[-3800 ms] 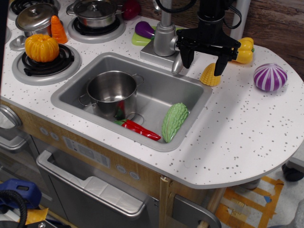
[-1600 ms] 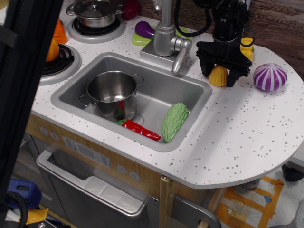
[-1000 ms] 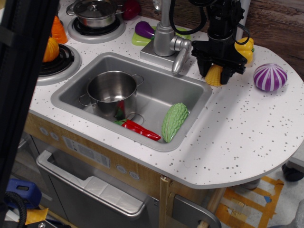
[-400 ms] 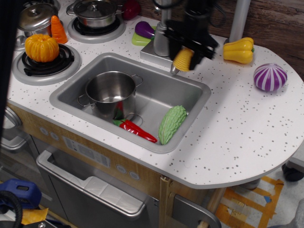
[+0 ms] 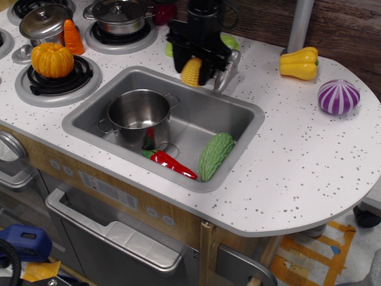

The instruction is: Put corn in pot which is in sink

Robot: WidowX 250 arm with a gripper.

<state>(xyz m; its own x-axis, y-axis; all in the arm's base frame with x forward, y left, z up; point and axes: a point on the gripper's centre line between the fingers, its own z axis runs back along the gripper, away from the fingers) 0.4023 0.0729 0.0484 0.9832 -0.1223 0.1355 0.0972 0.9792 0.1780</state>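
Gripper (image 5: 194, 67) holds corn (image 5: 190, 71) (above sink's (image 5: 247, 128) rear edge).

This is a toy play kitchen set up as a robot test bench. A white speckled counter (image 5: 309, 161) holds a grey moulded sink (image 5: 238, 110) with a grey faucet (image 5: 229, 62) at its 12 o'clock edge. At 10 o'clock lie round grey stove burners (image 5: 56, 80), two carrying lidded steel pots (image 5: 119, 15). Plastic play food is scattered around: an orange pumpkin (image 5: 52, 58), a yellow pepper (image 5: 305, 62) at 2 o'clock, a purple striped onion (image 5: 338, 95). The cabinet front below, at 7 o'clock, has an oven door handle (image 5: 113, 238) and round knobs (image 5: 152, 213). A black robot arm (image 5: 202, 18) hangs over the sink's far rim, and taped floor shows at 5 o'clock.
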